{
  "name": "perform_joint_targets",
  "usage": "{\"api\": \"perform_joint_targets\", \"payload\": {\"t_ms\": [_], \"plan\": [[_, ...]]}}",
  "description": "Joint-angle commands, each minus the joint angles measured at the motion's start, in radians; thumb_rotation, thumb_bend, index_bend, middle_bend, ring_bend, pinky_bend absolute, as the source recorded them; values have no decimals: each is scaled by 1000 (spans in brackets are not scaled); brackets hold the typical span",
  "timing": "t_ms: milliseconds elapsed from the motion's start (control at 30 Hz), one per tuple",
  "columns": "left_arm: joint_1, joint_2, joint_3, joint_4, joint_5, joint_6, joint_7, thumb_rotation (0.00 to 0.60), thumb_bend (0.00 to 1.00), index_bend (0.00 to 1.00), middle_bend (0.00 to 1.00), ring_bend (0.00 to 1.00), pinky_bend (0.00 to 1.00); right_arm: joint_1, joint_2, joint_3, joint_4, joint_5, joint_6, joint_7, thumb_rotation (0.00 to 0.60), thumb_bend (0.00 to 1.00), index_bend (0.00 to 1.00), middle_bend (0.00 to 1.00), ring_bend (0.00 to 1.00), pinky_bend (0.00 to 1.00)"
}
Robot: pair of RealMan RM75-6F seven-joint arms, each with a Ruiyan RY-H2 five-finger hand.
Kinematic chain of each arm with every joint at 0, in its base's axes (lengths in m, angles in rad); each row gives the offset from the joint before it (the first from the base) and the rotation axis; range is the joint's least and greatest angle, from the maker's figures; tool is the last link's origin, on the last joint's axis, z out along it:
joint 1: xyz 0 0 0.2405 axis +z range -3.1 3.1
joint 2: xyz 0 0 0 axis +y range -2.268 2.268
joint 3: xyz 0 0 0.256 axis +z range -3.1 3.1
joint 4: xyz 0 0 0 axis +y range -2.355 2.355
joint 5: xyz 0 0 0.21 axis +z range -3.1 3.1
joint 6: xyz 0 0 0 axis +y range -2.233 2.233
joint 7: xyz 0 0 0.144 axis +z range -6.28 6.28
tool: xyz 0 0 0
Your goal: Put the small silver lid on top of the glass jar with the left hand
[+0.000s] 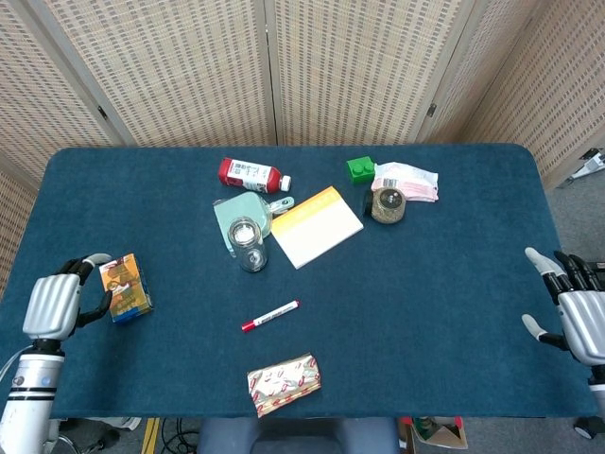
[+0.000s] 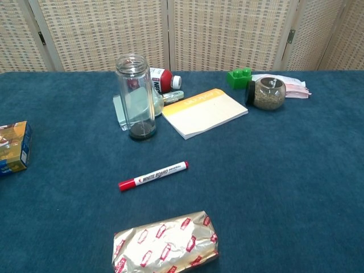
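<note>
Your left hand (image 1: 54, 305) sits at the near left edge of the table (image 1: 444, 274), fingers curled inward and holding nothing; it appears only in the head view. Just to its right, almost touching the curled fingertips, lies a small orange box (image 1: 123, 288). Your right hand (image 1: 575, 305) hangs at the near right edge with its fingers spread apart and nothing in them. The glass jar (image 2: 135, 96) stands upright well away from your left hand, further back and to its right, toward the table's middle; its mouth is uncovered in both views. The small silver lid cannot be made out in either view. The jar rests against a pale green dustpan (image 1: 230, 214), with a red bottle (image 1: 251, 175) lying behind it and a yellow-edged notepad (image 1: 317, 226) beside it. A red marker (image 2: 153, 175) and a foil packet (image 2: 165, 243) lie nearer you than the jar.
</note>
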Motion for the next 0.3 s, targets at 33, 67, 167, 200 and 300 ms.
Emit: {"api": "perform_joint_targets", "payload": {"t_ms": [33, 67, 167, 200, 300], "plan": [[43, -21, 18, 7, 47, 48, -5, 600, 396, 251, 291, 280, 443, 2, -4, 0, 1, -1, -1, -2, 600, 239, 6, 160, 34, 65], [52, -26, 19, 11, 57, 57, 0, 600, 396, 251, 290, 280, 442, 3, -5, 0, 0, -1, 0, -3, 600, 239, 6, 160, 35, 65], [75, -34, 25, 17, 83, 78, 13, 600, 396, 251, 290, 280, 441, 4, -8, 0, -1, -2, 2, -6, 600, 239, 6, 160, 35, 65], [81, -37, 26, 19, 89, 81, 14, 600, 396, 252, 290, 280, 441, 4, -8, 0, -1, -2, 2, -8, 600, 239, 6, 160, 35, 65], [94, -38, 29, 16, 99, 74, 12, 600, 396, 252, 290, 280, 439, 5, -10, 0, -3, 0, 2, -10, 600, 239, 5, 160, 35, 65]]}}
